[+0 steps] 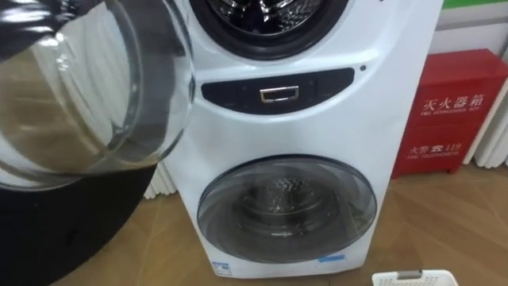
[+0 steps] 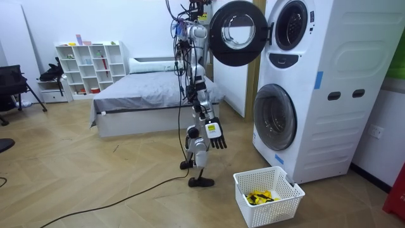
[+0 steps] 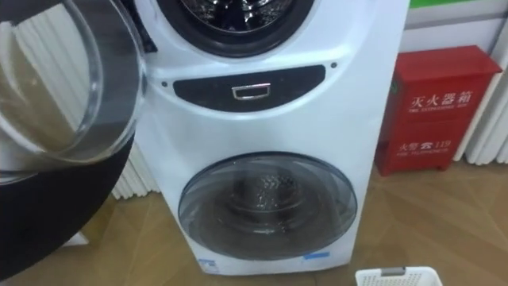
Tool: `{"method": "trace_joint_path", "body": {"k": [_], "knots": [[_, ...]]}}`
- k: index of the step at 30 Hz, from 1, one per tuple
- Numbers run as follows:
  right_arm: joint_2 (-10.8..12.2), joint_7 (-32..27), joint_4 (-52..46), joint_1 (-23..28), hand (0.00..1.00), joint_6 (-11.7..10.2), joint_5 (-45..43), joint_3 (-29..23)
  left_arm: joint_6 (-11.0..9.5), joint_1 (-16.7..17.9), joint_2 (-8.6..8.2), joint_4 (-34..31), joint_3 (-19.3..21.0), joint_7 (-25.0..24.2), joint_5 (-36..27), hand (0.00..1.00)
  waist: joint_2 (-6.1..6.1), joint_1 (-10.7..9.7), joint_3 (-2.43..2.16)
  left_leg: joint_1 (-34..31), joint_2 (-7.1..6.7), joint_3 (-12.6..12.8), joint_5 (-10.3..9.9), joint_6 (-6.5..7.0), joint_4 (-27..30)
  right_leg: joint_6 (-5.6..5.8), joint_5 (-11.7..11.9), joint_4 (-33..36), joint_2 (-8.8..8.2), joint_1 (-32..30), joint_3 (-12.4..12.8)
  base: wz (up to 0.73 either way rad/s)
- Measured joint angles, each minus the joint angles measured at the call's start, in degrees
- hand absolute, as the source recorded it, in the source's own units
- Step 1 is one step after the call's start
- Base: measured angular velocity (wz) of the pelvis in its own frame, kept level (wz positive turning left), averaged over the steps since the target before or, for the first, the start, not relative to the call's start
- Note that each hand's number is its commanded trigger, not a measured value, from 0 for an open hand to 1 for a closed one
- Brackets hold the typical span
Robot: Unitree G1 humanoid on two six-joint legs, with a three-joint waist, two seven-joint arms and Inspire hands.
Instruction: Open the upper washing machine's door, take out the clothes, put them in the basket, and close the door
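I stand facing a white stacked washing machine [image 1: 317, 119]. Its upper round door [image 1: 71, 87] hangs swung open at my left, a clear bowl in a black ring. The upper drum opening [image 1: 270, 16] shows bare metal at the view's top edge; I see no clothes in it. The lower drum door [image 1: 286, 206] is shut. In the room view my right hand [image 2: 214, 134] hangs by my thigh with straight, spread fingers and holds nothing. A white laundry basket [image 2: 269, 193] on the floor beside the machine holds a yellow cloth [image 2: 261, 196].
The basket's rim [image 1: 414, 279] shows at the lower right, near the machine's foot. A red fire-equipment cabinet [image 1: 452, 111] stands right of the machine. Behind me are a bed [image 2: 145, 95] and a white shelf [image 2: 88, 66]. The floor is wood.
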Motion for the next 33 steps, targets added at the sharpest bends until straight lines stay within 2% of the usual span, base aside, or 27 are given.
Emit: {"method": "trace_joint_path", "body": {"k": [3, 5, 6, 7, 8, 9, 10, 11, 13, 15, 16, 19, 21, 23, 25, 27, 29, 33], "knots": [[0.15, 0.54, -0.38, -0.67, 0.0, 0.74, -0.93, 0.63, 1.38, -1.84, -0.2, -5.52, -1.84, -0.41, -3.21, 0.0, -0.73, -2.04, 0.03, 0.04, -0.13, -0.42, -0.01, 0.0, 0.06, 0.14, -0.37, -0.07, -0.2, 0.49, -0.61, 0.11], [0.4, 0.52, -0.34, -0.82, 0.0, 1.69, -0.78, 1.92, 1.96, -1.84, -1.34, -10.61, -4.54, -1.7, -3.44, 0.0, -1.27, -2.95, -0.14, 0.13, -0.14, -0.71, -0.01, 0.0, 0.07, 0.13, -0.43, -0.09, -0.18, 0.65, -0.73, 0.05], [0.46, 0.52, -0.34, -0.89, 0.0, 2.12, -0.2, 3.1, 2.41, -1.82, -3.02, -13.89, -6.29, -3.36, -3.38, 0.0, -1.41, -3.26, -0.05, 0.14, -0.13, -0.63, -0.01, -0.01, 0.14, 0.13, -0.43, -0.05, -0.14, 0.65, -0.62, 0.0], [0.72, 0.46, -0.34, -1.03, 0.0, 2.62, 0.68, 4.32, 3.53, -1.65, -6.06, -18.07, -7.77, -4.88, -3.13, 0.0, -1.59, -3.95, 0.08, 0.07, -0.13, -0.67, -0.01, 0.0, 0.15, 0.13, -0.43, -0.04, -0.16, 0.62, -0.71, 0.0], [0.95, 0.5, -0.33, -1.18, 0.0, 2.9, 1.2, 4.73, 3.89, -1.29, -7.82, -20.36, -8.6, -5.44, -3.21, 0.0, -1.71, -4.26, 0.09, 0.04, -0.13, -0.68, -0.01, 0.0, 0.14, 0.13, -0.43, -0.07, -0.17, 0.62, -0.7, 0.0], [1.43, 0.49, -0.33, -1.17, 0.0, 3.24, 2.75, 5.9, 4.73, -0.41, -11.67, -24.01, -9.64, -5.61, -3.2, 0.0, -1.97, -4.67, 0.24, 0.02, -0.12, -0.67, -0.01, 0.0, 0.09, 0.13, -0.43, -0.2, -0.17, 0.61, -0.76, 0.0], [1.72, 0.48, -0.32, -1.16, 0.0, 3.73, 3.61, 6.87, 5.11, 1.65, -14.51, -27.49, -11.02, -5.99, -3.26, 0.0, -2.24, -4.99, 0.24, -0.15, -0.15, -0.67, -0.01, 0.0, 0.01, 0.13, -0.43, -0.61, -0.18, 0.63, -0.81, 0.0], [1.74, 0.48, -0.31, -1.16, 0.0, 3.85, 3.61, 7.26, 5.29, 3.0, -15.52, -29.31, -12.01, -6.54, -3.29, 0.0, -2.35, -5.14, 0.17, -0.3, -0.18, -0.67, -0.01, 0.0, 0.01, 0.13, -0.43, -0.93, -0.18, 0.65, -0.79, 0.06], [1.72, 0.44, -0.19, -1.41, 0.0, 4.08, 3.63, 8.88, 5.73, 6.36, -18.1, -32.77, -16.54, -10.64, -3.74, 0.0, -2.88, -5.46, 0.07, -0.46, -0.18, -0.7, -0.02, 0.01, 0.07, 0.14, -0.44, -0.98, -0.26, 0.63, -1.04, 0.06], [1.71, 0.47, -0.16, -2.09, 0.0, 4.13, 3.64, 9.94, 6.06, 7.73, -18.82, -33.07, -19.73, -12.9, -4.35, 0.0, -3.25, -5.82, -0.13, -0.47, -0.15, -0.69, -0.01, 0.01, 0.14, 0.15, -0.44, -1.0, -0.25, 0.6, -0.92, 0.0], [1.7, 0.47, -0.19, -2.39, 0.0, 4.12, 3.63, 11.2, 6.69, 7.93, -19.61, -33.41, -21.73, -14.02, -4.28, 0.0, -3.49, -6.0, -0.26, -0.49, -0.16, -0.64, -0.01, 0.01, 0.18, 0.15, -0.44, -1.06, -0.26, 0.6, -1.05, 0.0], [1.82, 0.44, -0.04, -3.24, 0.0, 4.12, 3.43, 12.41, 6.68, 8.01, -21.72, -33.4, -25.39, -15.73, -4.09, 0.0, -3.65, -6.66, -0.38, -0.19, -0.13, -0.62, -0.01, 0.01, 0.17, 0.15, -0.45, -1.12, -0.35, 0.82, -1.48, 0.02], [1.82, 0.41, 0.37, -3.45, 0.0, 4.15, 3.67, 12.95, 6.18, 8.65, -22.15, -32.18, -27.17, -17.11, -3.45, 0.0, -3.71, -6.79, -0.32, 0.21, -0.05, -0.62, -0.01, 0.0, 0.13, 0.15, -0.44, -1.1, -0.35, 1.35, -1.86, 0.07], [1.86, 0.36, 0.21, -3.57, 0.0, 4.15, 3.64, 13.03, 6.03, 10.82, -22.33, -31.11, -29.51, -19.04, -3.22, 0.0, -3.77, -7.38, -0.32, 0.3, 0.02, -0.54, 0.0, 0.0, 0.14, 0.16, -0.45, -1.07, -0.32, 1.6, -2.1, 0.06], [1.95, 0.22, 0.29, -4.21, 0.0, 4.17, 3.61, 13.42, 7.95, 12.65, -22.38, -29.42, -33.42, -21.16, -3.12, 0.0, -3.89, -7.71, -0.2, 0.16, 0.0, -0.5, 0.0, 0.0, 0.18, 0.15, -0.44, -1.1, -0.33, 1.35, -2.08, 0.0], [1.99, 0.09, 1.02, -4.76, 0.0, 4.18, 3.61, 13.41, 9.6, 13.01, -22.65, -27.72, -36.34, -22.58, -2.92, 0.0, -4.02, -7.99, -0.12, 0.06, 0.0, -0.41, 0.0, -0.01, 0.21, 0.15, -0.45, -1.08, -0.32, 1.4, -2.04, -0.02], [2.01, 0.16, 2.23, -5.62, 0.0, 4.19, 3.52, 13.44, 10.66, 13.03, -22.73, -27.08, -37.78, -23.65, -2.74, 0.0, -4.19, -8.56, 0.0, 0.1, 0.0, -0.1, 0.01, -0.02, 0.21, -0.03, -0.56, -1.08, -0.26, 1.39, -1.45, -0.07], [2.01, 0.54, 2.27, -5.4, 0.0, 4.19, 3.85, 13.65, 10.44, 13.31, -22.71, -26.72, -38.85, -24.03, -1.28, 0.0, -4.38, -9.47, 0.14, 0.36, 0.11, 0.41, 0.0, -0.04, 0.15, -0.12, -0.63, -1.09, 0.01, 1.38, -0.75, -0.08]]}}
